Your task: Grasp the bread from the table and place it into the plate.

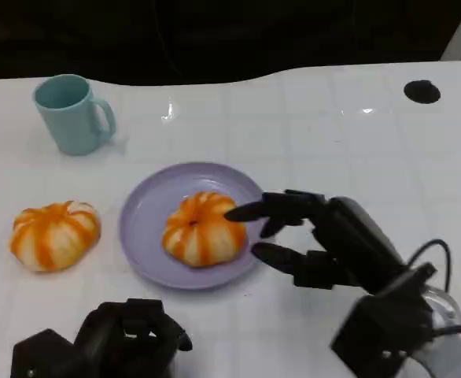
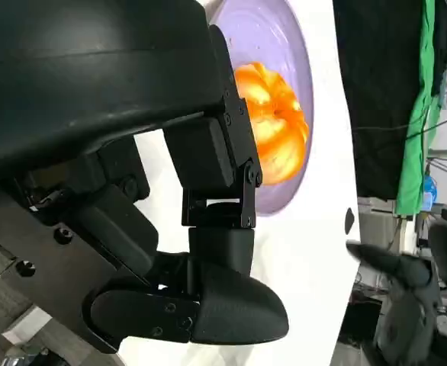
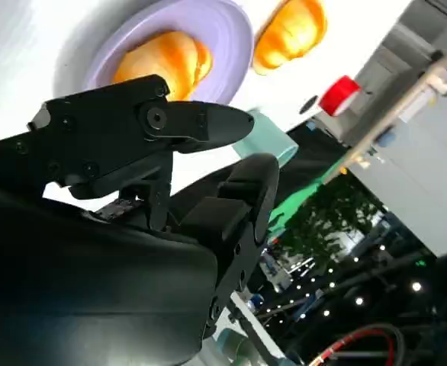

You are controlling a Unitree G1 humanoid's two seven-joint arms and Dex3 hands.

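An orange-and-white striped bread (image 1: 203, 229) lies on the lavender plate (image 1: 146, 227) at the table's middle. My right hand (image 1: 325, 236) sits just right of the plate with its fingers spread. Its fingertips (image 1: 242, 211) reach the bread's right side and hold nothing. A second, similar bread (image 1: 55, 234) lies on the table left of the plate. My left hand (image 1: 112, 342) rests low near the front edge, fingers curled in, with nothing in it. The left wrist view has the bread (image 2: 278, 126) on the plate (image 2: 273, 30). The right wrist view has both breads (image 3: 162, 57) (image 3: 288, 34).
A teal mug (image 1: 73, 113) stands at the back left. A small black round hole (image 1: 422, 91) marks the table at the back right. The white table (image 1: 333, 150) ends in a dark edge behind.
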